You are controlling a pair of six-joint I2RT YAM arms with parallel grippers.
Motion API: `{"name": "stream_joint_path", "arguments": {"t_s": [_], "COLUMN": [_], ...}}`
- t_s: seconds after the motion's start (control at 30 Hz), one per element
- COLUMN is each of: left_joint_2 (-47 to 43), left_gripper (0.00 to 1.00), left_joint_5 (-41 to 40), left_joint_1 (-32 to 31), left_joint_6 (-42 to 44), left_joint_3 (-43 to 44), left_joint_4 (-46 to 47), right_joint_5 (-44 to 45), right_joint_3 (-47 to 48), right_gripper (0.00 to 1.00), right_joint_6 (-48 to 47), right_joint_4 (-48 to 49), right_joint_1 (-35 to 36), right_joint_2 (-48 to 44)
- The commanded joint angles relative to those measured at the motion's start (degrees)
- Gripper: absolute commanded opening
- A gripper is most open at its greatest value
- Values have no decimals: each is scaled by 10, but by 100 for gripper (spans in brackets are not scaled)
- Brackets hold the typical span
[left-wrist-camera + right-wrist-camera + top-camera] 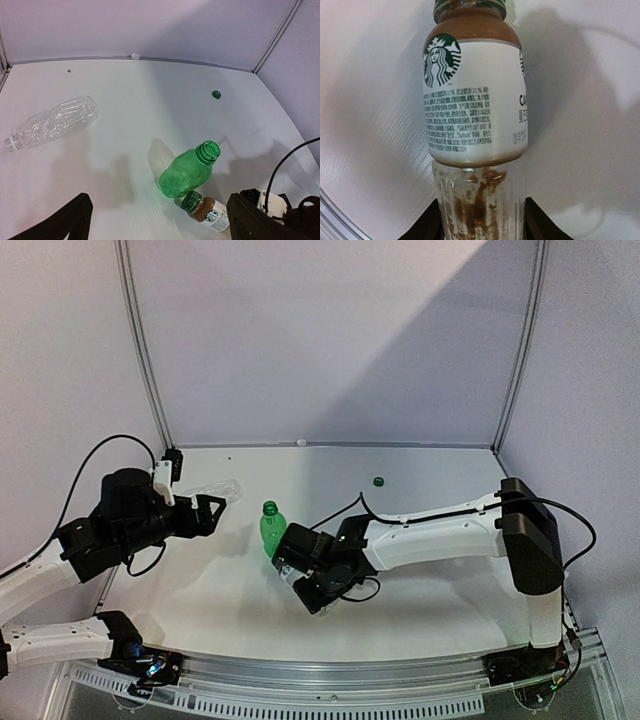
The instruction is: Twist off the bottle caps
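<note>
Looking down from overhead: finds the right gripper clamped on the clear plastic bottle with the white-and-brown label, at about 6 o'clock of the short green plastic bottle standing upright just beside it. Puts the left gripper near 9 o'clock of that green bottle, jaws apart, close to the clear ribbed plastic bottle lying on its side. Spots one small dark green screw cap loose toward 2 o'clock and a small white screw cap near 12, against the back wall.

Switching to the left wrist: shows its own black fingers wide apart at the bottom edge, nothing between. Shows the green bottle's mouth open, and a second dark green cap screwed on the labelled bottle, right at the green bottle's base; cannot tell whether touching. Likely trouble: toppling the open green bottle while reaching for that cap, for want of room around it. Also possible: setting the ribbed bottle rolling with a careless sweep.

Turning to the right wrist: shows black fingers pressed on either side of the labelled bottle's lower end, far from the cap at 12 o'clock. Probably risks the bottle spinning or swinging in so low a hold under a twist at the far end, given smooth plastic.

Underneath: white matte tabletop, flat, faintly ribbed. Around it: pale walls on three sides, grey metal posts at the corners, soft shadows.
</note>
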Motion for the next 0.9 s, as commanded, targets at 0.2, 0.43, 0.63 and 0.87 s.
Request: {"name": "stream_joint_path", "arguments": {"t_s": [0.2,0.43,0.63,0.87], "left_joint_2": [24,40,71,151], "left_gripper": [99,99,99,99], "left_joint_5": [38,84,151,215], "left_joint_1": [5,7,8,8], "left_joint_6": [22,50,83,114], "left_joint_3": [8,50,122,253], "left_joint_4": [10,-4,-31,-100], "right_joint_5": [28,53,86,128], "right_joint_3": [-10,-76,-132,-184], "right_gripper": [29,26,25,24], "right_joint_6": [-5,22,40,57], "right_joint_4": [3,28,51,76], "right_joint_1": [6,6,6,2], "right_joint_2": [-19,-94,-159,-232]}}
